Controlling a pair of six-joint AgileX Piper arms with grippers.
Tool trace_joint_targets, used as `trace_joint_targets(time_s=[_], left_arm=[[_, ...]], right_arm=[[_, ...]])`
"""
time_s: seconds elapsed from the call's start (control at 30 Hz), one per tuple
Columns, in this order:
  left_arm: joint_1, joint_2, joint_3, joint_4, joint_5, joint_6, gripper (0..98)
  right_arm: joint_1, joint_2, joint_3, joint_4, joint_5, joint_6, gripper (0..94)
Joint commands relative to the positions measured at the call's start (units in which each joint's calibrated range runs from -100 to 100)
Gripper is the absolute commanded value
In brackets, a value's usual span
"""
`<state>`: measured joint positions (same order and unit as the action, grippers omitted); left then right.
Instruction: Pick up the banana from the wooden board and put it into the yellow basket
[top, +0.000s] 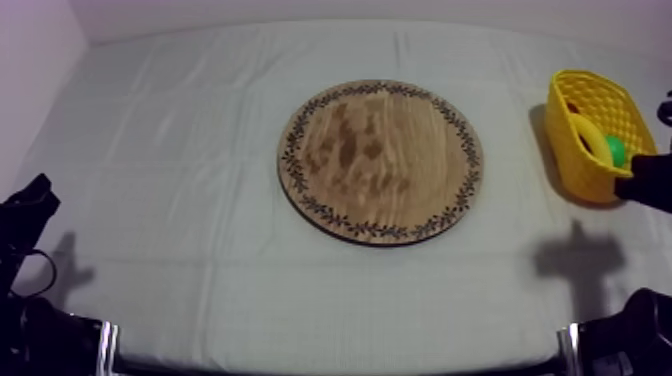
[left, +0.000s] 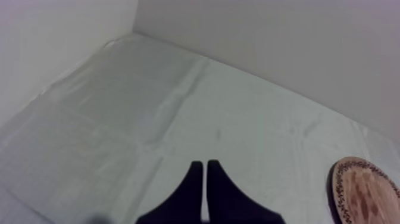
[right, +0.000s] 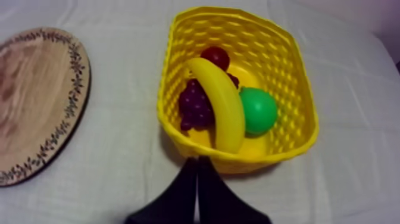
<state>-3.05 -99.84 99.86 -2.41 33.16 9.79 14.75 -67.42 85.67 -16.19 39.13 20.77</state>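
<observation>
Yellow basket (right: 286, 53) at rt edge of cloth (top: 180, 150): banana (right: 221, 104) inside, beside grapes (right: 195, 107) & small red fruit (right: 215, 56). Rt gripper (right: 197, 161) closed, empty, just beside basket. L gripper (left: 205, 167) closed, empty, over cloth.

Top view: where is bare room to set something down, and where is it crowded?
The wooden board is bare, as is the cloth left of it and between it and the yellow basket. The basket is crowded: banana, grapes, small red fruit.

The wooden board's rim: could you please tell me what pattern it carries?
A dark leafy vine ring circles the wooden board, clearest in the top view.
</observation>
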Motion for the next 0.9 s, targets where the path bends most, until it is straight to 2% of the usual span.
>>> trace_joint_targets(time_s=[0.0, 0.07, 0.23, 0.3, 0.4, 0.47, 0.53, 0.67, 0.73, 0.8, 0.87], left_arm=[[-0.02, 0.02, 0.03, -0.01, -0.01, 0.01, 0.1], [-0.02, 0.02, 0.03, -0.01, -0.01, 0.02, 0.1], [-0.02, 0.02, 0.03, -0.01, -0.01, 0.01, 0.1], [-0.02, 0.02, 0.03, -0.01, -0.01, 0.01, 0.1], [-0.02, 0.02, 0.03, -0.01, -0.01, 0.03, 0.1], [-0.02, 0.02, 0.03, -0.01, -0.01, 0.04, 0.1], [-0.02, 0.02, 0.03, -0.01, -0.01, 0.02, 0.1], [-0.02, 0.02, 0.03, -0.01, -0.01, 0.05, 0.1], [-0.02, 0.02, 0.03, -0.01, -0.01, 0.04, 0.1], [-0.02, 0.02, 0.03, -0.01, -0.01, 0.03, 0.1], [-0.02, 0.02, 0.03, -0.01, -0.01, 0.04, 0.1]], right_arm=[[-0.61, -5.01, 4.58, -3.70, -1.01, -2.04, 0.3], [-1.39, -7.69, 6.15, -3.86, -0.45, -4.11, 0.3], [-2.77, -13.79, 7.70, -1.09, 2.32, -7.69, 0.3], [-3.36, -16.51, 8.80, 2.16, 2.44, -11.79, 0.3], [-4.83, -20.57, 10.75, 9.23, 1.96, -22.61, 0.4], [-5.82, -23.35, 11.74, 11.82, 1.32, -24.73, 0.4], [-6.99, -25.77, 12.60, 13.08, 0.65, -21.83, 0.5], [-9.02, -27.72, 13.49, 14.05, -0.84, -11.47, 0.5], [-10.02, -28.03, 13.67, 14.24, -1.08, -7.67, 0.5], [-10.78, -28.19, 13.78, 14.31, -1.19, -6.01, 0.5], [-11.24, -28.26, 13.83, 14.34, -1.25, -6.15, 0.5]])
